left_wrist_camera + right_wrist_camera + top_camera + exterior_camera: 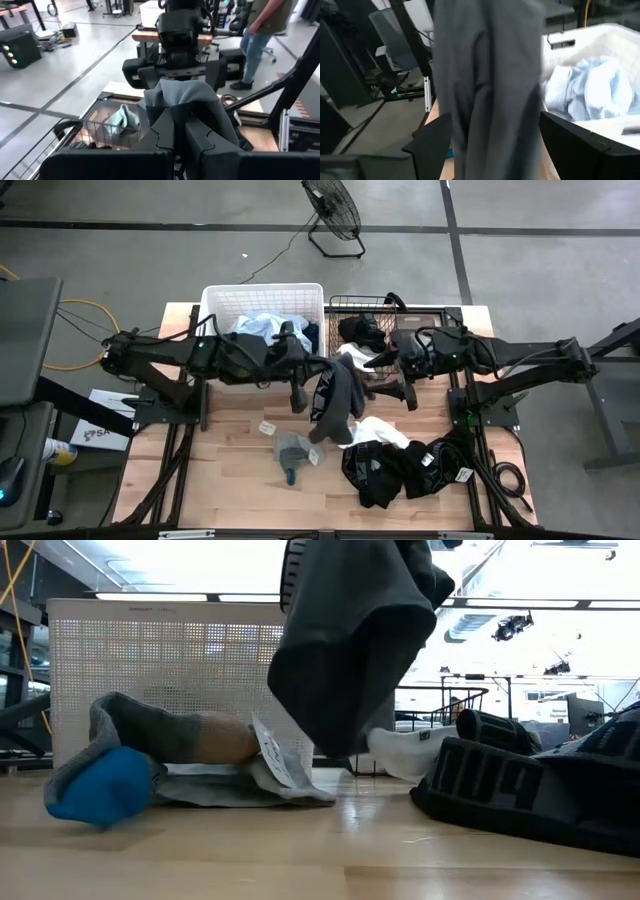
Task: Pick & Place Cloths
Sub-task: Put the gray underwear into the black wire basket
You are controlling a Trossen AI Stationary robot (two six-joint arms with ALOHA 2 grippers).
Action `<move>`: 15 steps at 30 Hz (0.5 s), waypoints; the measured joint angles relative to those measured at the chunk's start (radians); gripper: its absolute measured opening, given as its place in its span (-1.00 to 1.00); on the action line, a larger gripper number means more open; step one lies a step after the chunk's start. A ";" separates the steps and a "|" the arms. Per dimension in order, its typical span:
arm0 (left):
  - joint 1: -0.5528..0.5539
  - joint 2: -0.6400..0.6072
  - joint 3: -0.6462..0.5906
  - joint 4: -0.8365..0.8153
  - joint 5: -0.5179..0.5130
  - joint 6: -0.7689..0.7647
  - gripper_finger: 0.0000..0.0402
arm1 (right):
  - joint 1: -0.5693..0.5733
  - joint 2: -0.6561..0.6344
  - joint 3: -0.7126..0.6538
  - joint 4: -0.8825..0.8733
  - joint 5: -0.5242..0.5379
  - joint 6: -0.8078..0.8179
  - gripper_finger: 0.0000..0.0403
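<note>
High view: a dark grey soft fabric garment (338, 402) is hanging over the middle of the wooden table (230, 470), its long axis running from the grippers toward the table's near edge. The left gripper (322, 376) is pinching its upper end with jaws closed on the fabric. The right gripper (372, 366) is sitting just beside that same end, jaws spread wide; whether they touch the cloth cannot be told here. Behind are standing a white perforated plastic tub (262, 298) holding a light blue cloth (262, 327) and a black wire basket (352, 304) with a dark cloth inside. A grey-and-blue folded rag (293, 450) is lying on the table below the hanging piece; a heap of black garments with white tags (405, 465) is lying to the right.

Low view: the grey garment (350, 650) is hanging vertically, its lower end hovering just above the tabletop. The grey-and-blue rag (150, 765) is lying left, the black heap (520, 785) right, the tub (165, 670) behind.

Left wrist view: closed dark fingers (172, 137) are clamping bunched grey fabric (182, 102); the other arm is facing it closely. A person is standing in the room beyond.

Right wrist view: the grey garment (485, 85) is hanging between the widely parted fingers (430, 137), blocking the middle; the light blue cloth (592, 92) is showing in the tub behind.
</note>
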 joint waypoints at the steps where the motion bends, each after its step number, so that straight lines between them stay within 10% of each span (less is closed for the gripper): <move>1: 0.009 0.000 0.000 0.006 0.014 0.000 -0.98 | 0.007 0.000 0.000 0.012 0.003 -0.026 0.44; 15: 0.045 0.006 0.000 0.116 0.046 -0.019 -0.98 | 0.112 0.029 0.000 0.175 0.227 -0.383 0.44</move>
